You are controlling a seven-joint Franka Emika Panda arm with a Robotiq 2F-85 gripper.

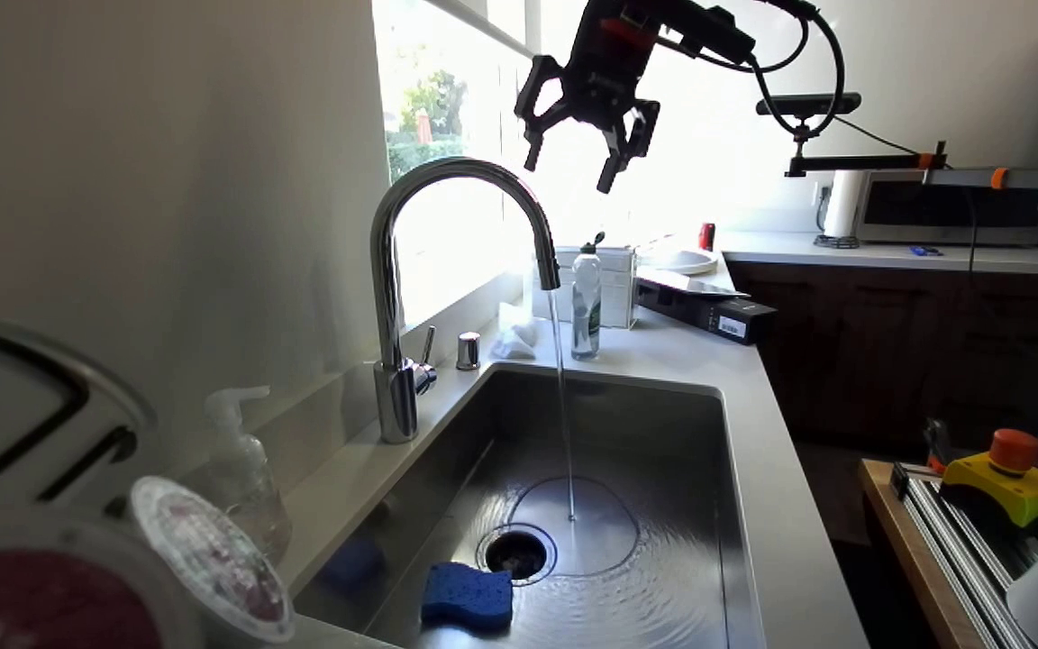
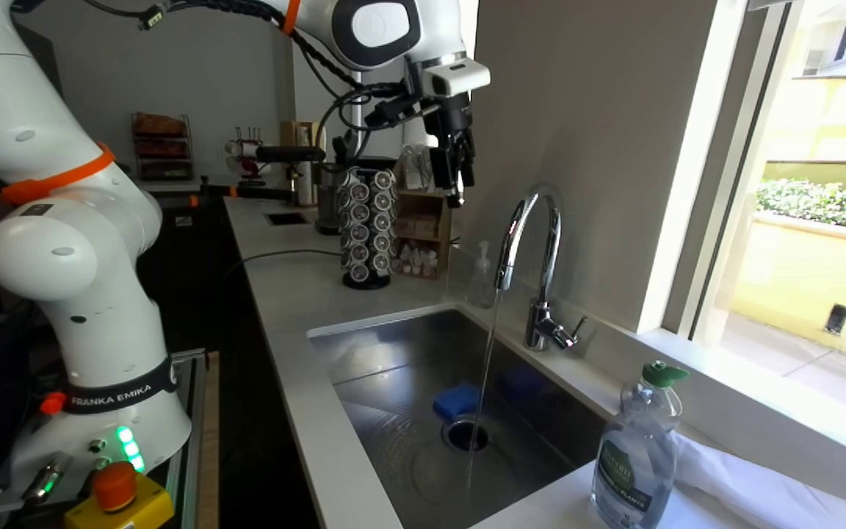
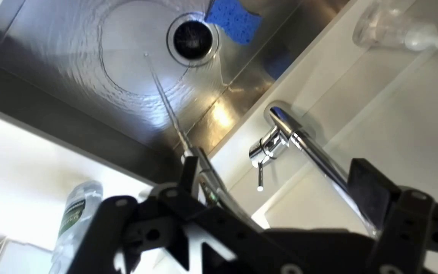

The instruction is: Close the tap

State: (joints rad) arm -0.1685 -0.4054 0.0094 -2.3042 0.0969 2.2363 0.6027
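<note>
The tap is a tall chrome gooseneck in both exterior views (image 1: 386,279) (image 2: 553,242) and the wrist view (image 3: 318,156). Water (image 1: 564,406) runs from its spout into the steel sink (image 1: 654,410). Its small side lever (image 1: 430,344) sticks up at an angle from the stem's side; it also shows in an exterior view (image 2: 579,328) and the wrist view (image 3: 260,177). My gripper (image 1: 569,176) is open and empty, pointing down, above the height of the spout and apart from the tap. In the wrist view the lever appears between the fingers (image 3: 276,171), well below them.
A blue sponge (image 1: 468,597) lies in the sink beside the drain. A dish soap bottle (image 2: 636,463) stands on the counter at the sink's end. A clear pump dispenser (image 1: 249,478) and a small chrome fitting (image 1: 468,351) flank the tap. A wall and window are behind it.
</note>
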